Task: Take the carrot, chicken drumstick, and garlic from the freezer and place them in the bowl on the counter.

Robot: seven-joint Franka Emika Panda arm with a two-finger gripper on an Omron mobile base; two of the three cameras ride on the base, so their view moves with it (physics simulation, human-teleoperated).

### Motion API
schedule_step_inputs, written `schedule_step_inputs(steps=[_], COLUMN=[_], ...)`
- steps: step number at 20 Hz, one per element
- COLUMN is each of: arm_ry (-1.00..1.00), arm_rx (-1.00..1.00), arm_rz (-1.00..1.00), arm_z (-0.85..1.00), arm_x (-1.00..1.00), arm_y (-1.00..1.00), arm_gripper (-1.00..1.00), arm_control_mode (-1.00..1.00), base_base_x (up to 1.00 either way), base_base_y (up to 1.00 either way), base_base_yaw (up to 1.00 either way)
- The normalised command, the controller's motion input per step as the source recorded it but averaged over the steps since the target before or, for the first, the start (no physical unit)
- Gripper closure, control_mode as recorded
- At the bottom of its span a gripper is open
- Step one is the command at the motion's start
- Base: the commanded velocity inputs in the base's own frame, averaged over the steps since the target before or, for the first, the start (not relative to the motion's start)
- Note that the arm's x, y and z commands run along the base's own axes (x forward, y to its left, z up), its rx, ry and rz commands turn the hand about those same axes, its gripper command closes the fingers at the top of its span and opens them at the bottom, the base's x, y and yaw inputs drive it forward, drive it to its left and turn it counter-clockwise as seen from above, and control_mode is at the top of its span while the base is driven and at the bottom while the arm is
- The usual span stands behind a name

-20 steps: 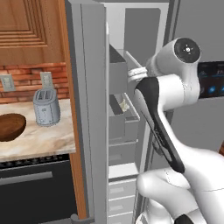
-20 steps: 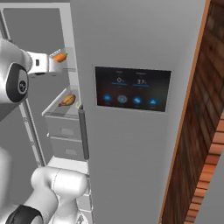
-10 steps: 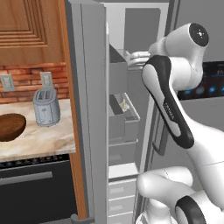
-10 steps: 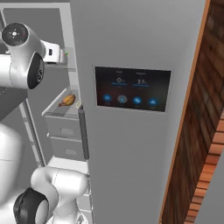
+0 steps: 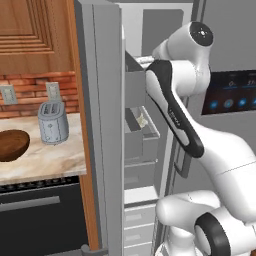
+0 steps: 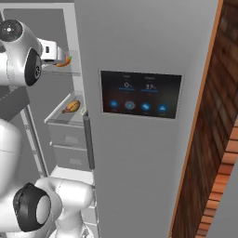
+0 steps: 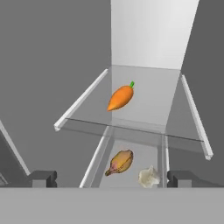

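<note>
Now my arm has swung up, end effector (image 7: 109, 177) spread wide before the freezer (image 5: 100, 125). The carrot (image 7: 120, 97) lies on the upper shelf (image 7: 144, 103); drumstick (image 7: 119, 162) beside garlic (image 7: 149, 176) below. The bowl (image 5: 12, 145) sits beside the toaster (image 5: 53, 122).

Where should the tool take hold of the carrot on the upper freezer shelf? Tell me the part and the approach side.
Grip the carrot across its thick middle, just below the green top. It lies flat and alone on the clear upper shelf, tilted with its top pointing toward the back. Come in from the open front, slightly above, with the open tool turned so its fingers close across the body, probably not along it.
</note>
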Motion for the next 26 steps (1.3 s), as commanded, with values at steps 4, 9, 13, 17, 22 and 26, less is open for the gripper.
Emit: schedule_step_inputs(steps=[4, 9, 13, 17, 22, 26], arm_ry=[0.0, 0.0, 0.04, 0.01, 0.0, 0.0], arm_rx=[0.0, 0.0, 0.0, 0.0, 0.0, 0.0], arm_rz=[0.0, 0.0, 0.0, 0.0, -0.03, -0.03], arm_z=[0.0, 0.0, -0.2, -0.09, -0.01, -0.09], arm_x=[0.42, 0.48, 0.44, 0.48, 0.59, 0.52], arm_y=[0.1, 0.0, 0.04, 0.08, 0.24, 0.27], arm_gripper=[-1.0, -1.0, -1.0, -1.0, -1.0, -1.0], arm_control_mode=[-1.0, -1.0, -1.0, -1.0, -1.0, -1.0], base_base_x=[0.0, 0.0, 0.0, 0.0, 0.0, 0.0], base_base_y=[0.0, 0.0, 0.0, 0.0, 0.0, 0.0], base_base_yaw=[0.0, 0.0, 0.0, 0.0, 0.0, 0.0])
